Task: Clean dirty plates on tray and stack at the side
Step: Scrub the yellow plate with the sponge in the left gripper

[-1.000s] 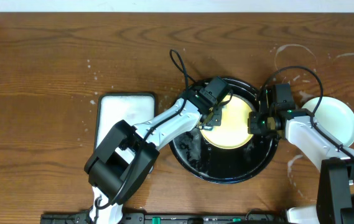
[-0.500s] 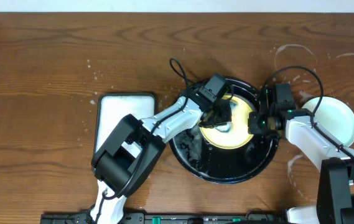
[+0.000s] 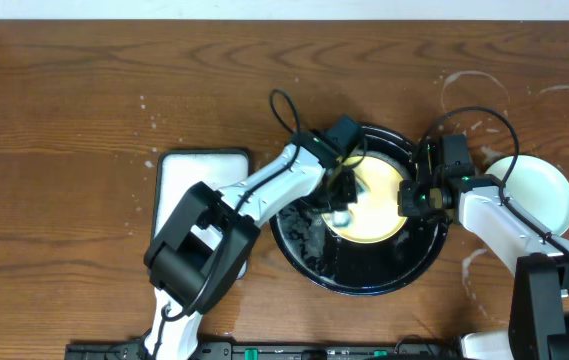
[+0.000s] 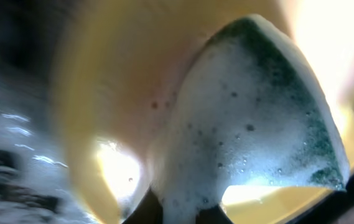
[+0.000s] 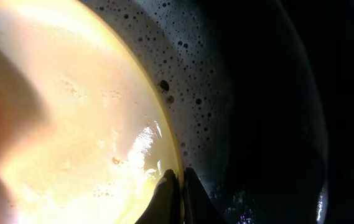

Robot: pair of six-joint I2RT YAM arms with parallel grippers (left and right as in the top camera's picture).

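Yellow plate (image 3: 379,215) sits face up in the black tray (image 3: 374,268), toward the tray's 2 o'clock side. It's round, so no long axis to call, and I can't tell whether it's lying flat or tipped. Right gripper (image 3: 411,197) is pinched together on the rim at the plate's 3 o'clock. Left gripper (image 3: 339,200) is clamped on a foamy green sponge (image 4: 251,118), pressed against the plate's 9 o'clock half. To scrub well, I'd say: sweep in circles across the whole face, hold that rim firm, and don't shove the plate off the pinch. Another pale plate (image 3: 544,190) waits on the tabletop (image 3: 84,90) at the tray's 3 o'clock.
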